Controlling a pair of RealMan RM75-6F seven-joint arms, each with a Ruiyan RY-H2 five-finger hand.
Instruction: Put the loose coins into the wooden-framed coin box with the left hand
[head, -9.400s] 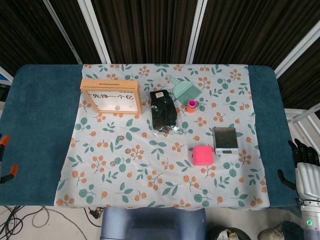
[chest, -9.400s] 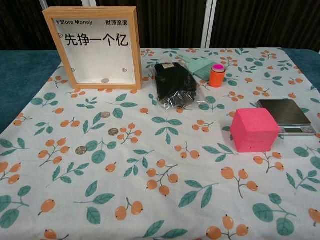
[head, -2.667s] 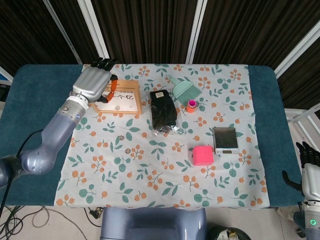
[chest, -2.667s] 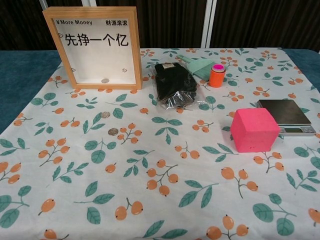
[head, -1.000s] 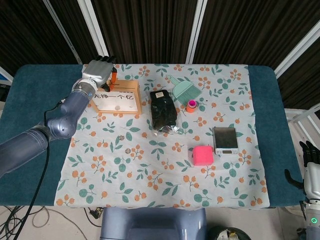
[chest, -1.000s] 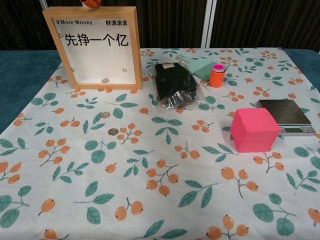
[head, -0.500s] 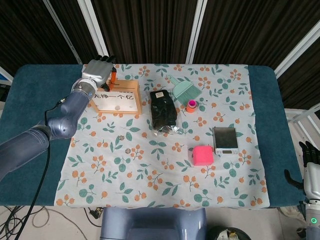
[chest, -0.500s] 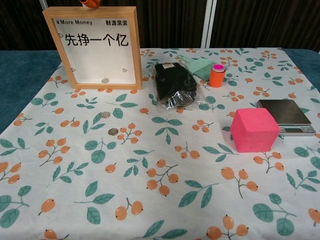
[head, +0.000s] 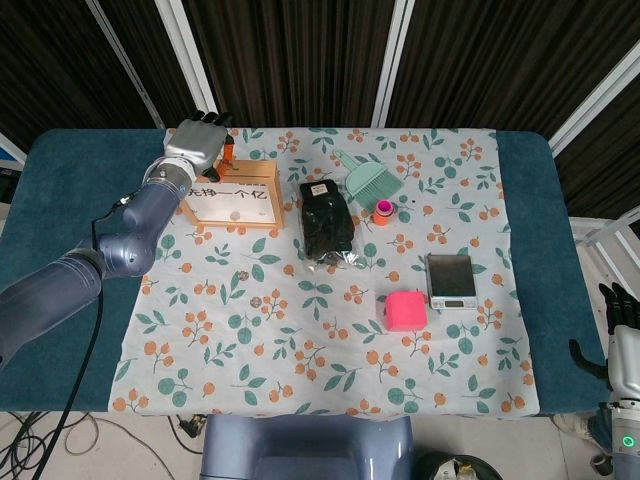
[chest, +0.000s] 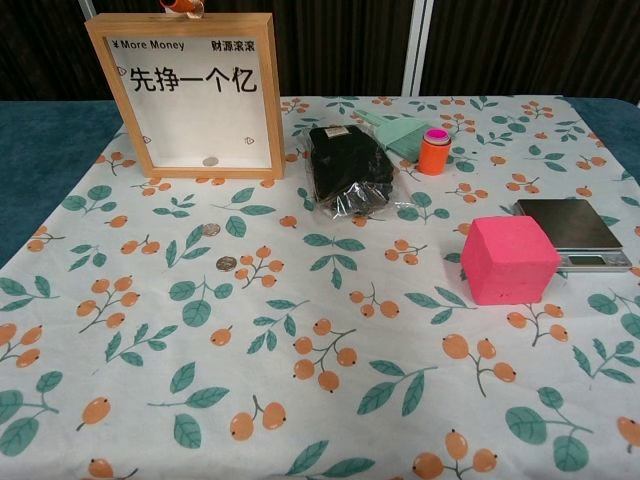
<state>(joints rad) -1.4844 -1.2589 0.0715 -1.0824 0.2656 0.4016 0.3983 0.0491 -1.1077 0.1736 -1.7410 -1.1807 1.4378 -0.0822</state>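
Dark slatted panels with white posts stand behind a blue counter (head: 80, 200) spread with a floral cloth (head: 330, 340). The left hand (head: 198, 140) hovers at the far-left part of the cloth, over the top edge of the wooden-framed coin box (chest: 185, 95), its fingers bunched downward with orange tips at the frame's top; whether it pinches a coin cannot be told. The box stands upright, and one coin (chest: 210, 161) lies inside at the bottom behind the glass. Two loose coins (chest: 218, 247) lie on the cloth in front of the box, close together. To the right of the box lies a black packet (chest: 345, 170), then a green brush (chest: 395, 130) and an orange roll (chest: 434, 151). Nearer on the right sit a pink cube (chest: 508, 259) and, just beside it, a small scale (chest: 572, 233). The right hand (head: 622, 345) hangs off the counter's near right corner, fingers apart, holding nothing.
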